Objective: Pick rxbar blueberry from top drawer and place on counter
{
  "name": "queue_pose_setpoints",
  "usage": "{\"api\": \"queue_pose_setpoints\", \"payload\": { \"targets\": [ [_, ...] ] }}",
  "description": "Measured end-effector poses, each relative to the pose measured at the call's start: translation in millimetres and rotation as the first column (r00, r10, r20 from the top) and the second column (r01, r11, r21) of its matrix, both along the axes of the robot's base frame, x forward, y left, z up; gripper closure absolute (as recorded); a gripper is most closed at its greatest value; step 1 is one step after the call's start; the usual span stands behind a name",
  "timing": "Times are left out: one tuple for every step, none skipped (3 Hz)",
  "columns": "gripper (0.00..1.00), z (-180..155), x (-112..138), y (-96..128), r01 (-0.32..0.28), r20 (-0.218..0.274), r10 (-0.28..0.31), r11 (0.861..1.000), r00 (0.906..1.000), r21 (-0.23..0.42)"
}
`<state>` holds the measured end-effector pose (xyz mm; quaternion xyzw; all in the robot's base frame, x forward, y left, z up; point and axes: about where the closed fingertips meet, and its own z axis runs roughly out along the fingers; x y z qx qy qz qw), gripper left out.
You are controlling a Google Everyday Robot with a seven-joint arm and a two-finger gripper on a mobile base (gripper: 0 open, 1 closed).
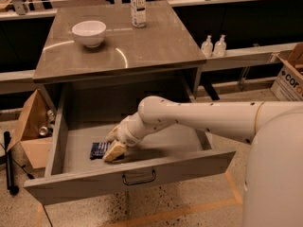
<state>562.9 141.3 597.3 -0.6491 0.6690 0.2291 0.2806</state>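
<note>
1. Now: worktop (156,46) carries white bowl (89,33) and bottle (138,6), well apart.
2. Below it, drawer (142,171) stands open.
3. Inside, front-left: pincer (115,150) low at bar (98,150) right end. Can't tell whether it is gripping.
4. Navy bar lies flat on drawer floor.

The robot's white arm (199,119) stretched leftward from its body (277,174) and bent down at the wrist. Its gripper (115,148) pointed downward, low inside the drawer (85,181), toward the front left.
</note>
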Motion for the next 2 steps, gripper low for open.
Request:
{"api": "queue_pose_setpoints", "payload": {
  "targets": [
    [1.00,3.0,0.1,0.0,0.000,0.000,0.000,1.000,1.0000,0.000],
    [1.00,3.2,0.1,0.0,0.000,0.000,0.000,1.000,1.0000,0.000]
  ]
}}
